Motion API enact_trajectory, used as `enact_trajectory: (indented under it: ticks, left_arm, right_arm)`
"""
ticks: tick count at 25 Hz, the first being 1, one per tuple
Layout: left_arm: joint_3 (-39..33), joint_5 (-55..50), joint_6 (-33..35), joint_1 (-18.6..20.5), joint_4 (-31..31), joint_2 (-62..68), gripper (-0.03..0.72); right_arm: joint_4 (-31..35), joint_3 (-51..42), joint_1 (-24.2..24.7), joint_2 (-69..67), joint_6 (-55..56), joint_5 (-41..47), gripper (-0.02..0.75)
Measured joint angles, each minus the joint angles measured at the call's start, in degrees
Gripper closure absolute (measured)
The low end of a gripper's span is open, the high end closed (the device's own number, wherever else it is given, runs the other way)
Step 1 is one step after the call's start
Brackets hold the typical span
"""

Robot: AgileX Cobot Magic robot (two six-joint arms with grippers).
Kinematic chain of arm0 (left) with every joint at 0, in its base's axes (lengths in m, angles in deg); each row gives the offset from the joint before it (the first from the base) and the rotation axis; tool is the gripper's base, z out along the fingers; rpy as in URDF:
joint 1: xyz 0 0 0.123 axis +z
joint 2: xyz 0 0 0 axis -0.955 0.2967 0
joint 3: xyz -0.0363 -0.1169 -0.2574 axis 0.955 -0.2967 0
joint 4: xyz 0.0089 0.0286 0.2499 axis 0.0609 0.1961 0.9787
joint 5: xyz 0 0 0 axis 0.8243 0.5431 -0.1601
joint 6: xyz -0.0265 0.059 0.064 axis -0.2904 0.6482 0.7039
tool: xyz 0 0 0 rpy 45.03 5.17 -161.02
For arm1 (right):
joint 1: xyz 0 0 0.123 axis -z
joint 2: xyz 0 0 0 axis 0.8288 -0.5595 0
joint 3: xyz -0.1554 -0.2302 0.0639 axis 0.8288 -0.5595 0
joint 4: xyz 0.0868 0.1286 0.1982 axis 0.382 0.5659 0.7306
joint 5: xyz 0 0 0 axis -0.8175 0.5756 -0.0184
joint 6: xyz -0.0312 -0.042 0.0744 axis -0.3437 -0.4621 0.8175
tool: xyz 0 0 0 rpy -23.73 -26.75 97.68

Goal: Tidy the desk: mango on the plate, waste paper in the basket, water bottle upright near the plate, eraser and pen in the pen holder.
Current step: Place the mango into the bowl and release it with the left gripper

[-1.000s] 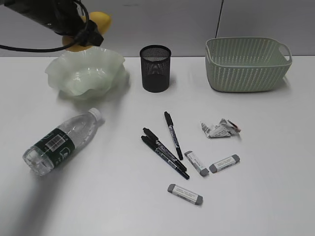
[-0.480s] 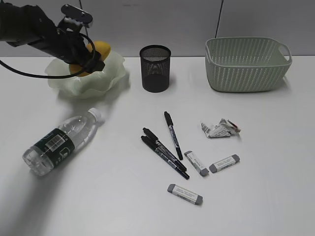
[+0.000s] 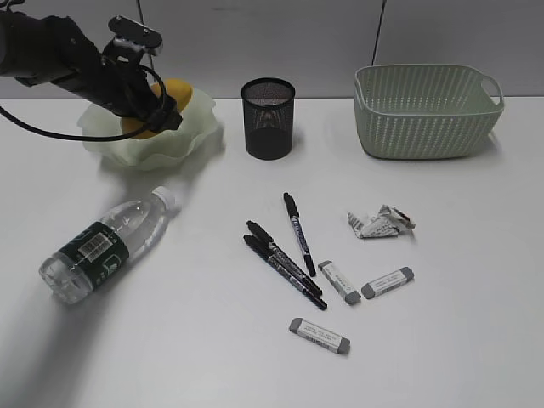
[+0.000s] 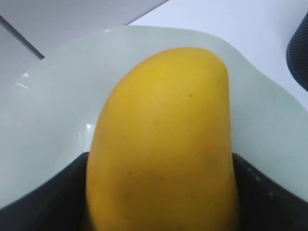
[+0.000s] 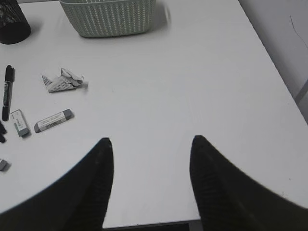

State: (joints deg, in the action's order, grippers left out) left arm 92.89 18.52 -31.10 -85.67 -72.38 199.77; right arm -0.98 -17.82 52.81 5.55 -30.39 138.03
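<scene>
Left gripper (image 3: pixel 157 115) grasping mango (image 4: pixel 161 139), inside plate (image 3: pixel 191 136). Right gripper (image 5: pixel 151 159) released, above bare table (image 5: pixel 202 86). Bottle (image 3: pixel 106 242) lying flat at 6 o'clock of plate.

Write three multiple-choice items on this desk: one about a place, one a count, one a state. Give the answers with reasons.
1. Where is the mango?
A. in the basket
B. over the plate, in the left gripper
C. beside the pens

2. How many erasers lie on the table?
A. one
B. three
C. five

3. How is the water bottle?
A. on its side
B. upright
C. inside the holder

Answers: B, the left gripper holds it over the plate; B, three grey erasers lie near the pens; A, it rests lengthwise.
</scene>
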Motion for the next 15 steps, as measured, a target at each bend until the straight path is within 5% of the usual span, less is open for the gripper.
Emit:
enact_trajectory:
  ticks: [15]
  left_arm:
    - [0.0,-4.4,0.0,0.0,-0.8,-5.5,0.082]
  right_arm:
    - [0.0,0.0,0.0,0.0,0.0,0.0,0.323]
